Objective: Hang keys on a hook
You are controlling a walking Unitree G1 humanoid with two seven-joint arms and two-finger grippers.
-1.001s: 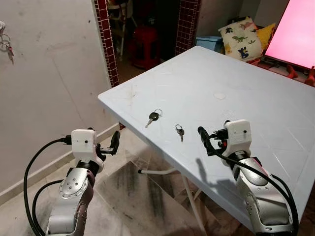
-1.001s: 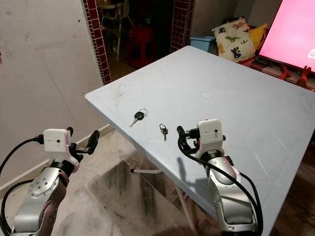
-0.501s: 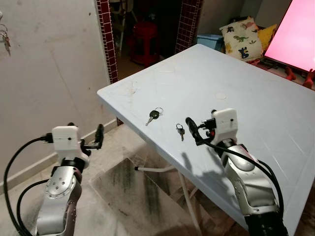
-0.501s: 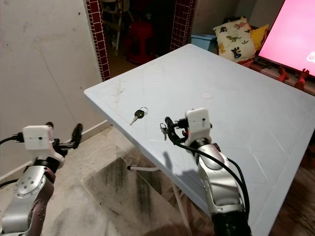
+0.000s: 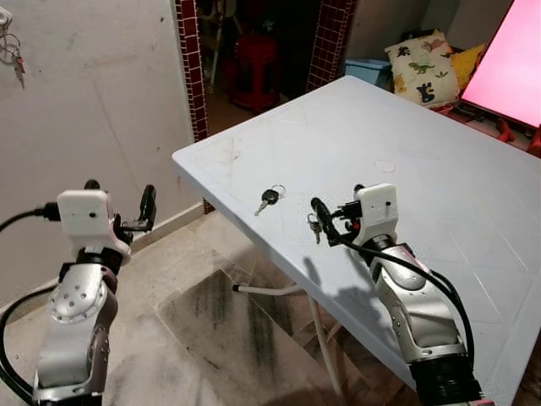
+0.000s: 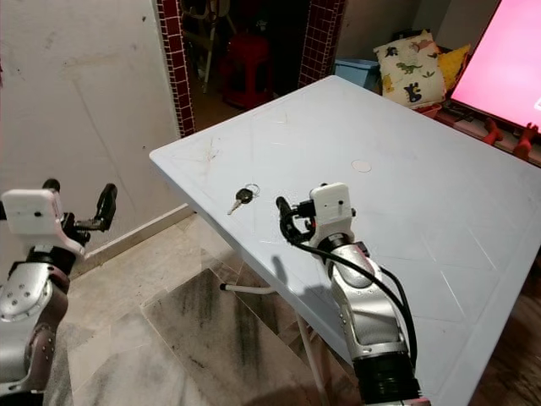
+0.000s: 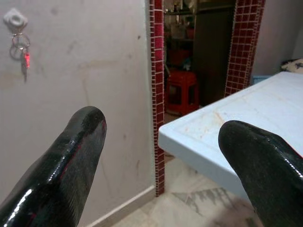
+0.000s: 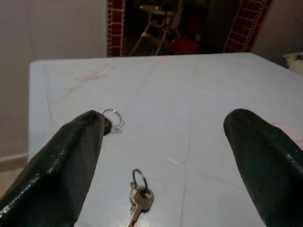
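The right gripper [image 8: 161, 156] hangs wide open and empty — fingers well above the small silver keys on a ring [image 8: 139, 196] on the white plastic table [image 5: 439, 169]; the left gripper [image 7: 161, 156] also gapes, grasping nothing.

A home; dinosaur cushion [image 5: 420, 68], plastic table [image 5: 439, 169], red stool [image 5: 254, 72].

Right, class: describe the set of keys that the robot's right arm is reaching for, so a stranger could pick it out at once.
Find the big white table and go to its near corner by the brick doorway. Two sets of keys lie there; take the small silver keys on a ring, right in front of the right gripper with its jaws open. The other key has a black head and lies further toward the corner.
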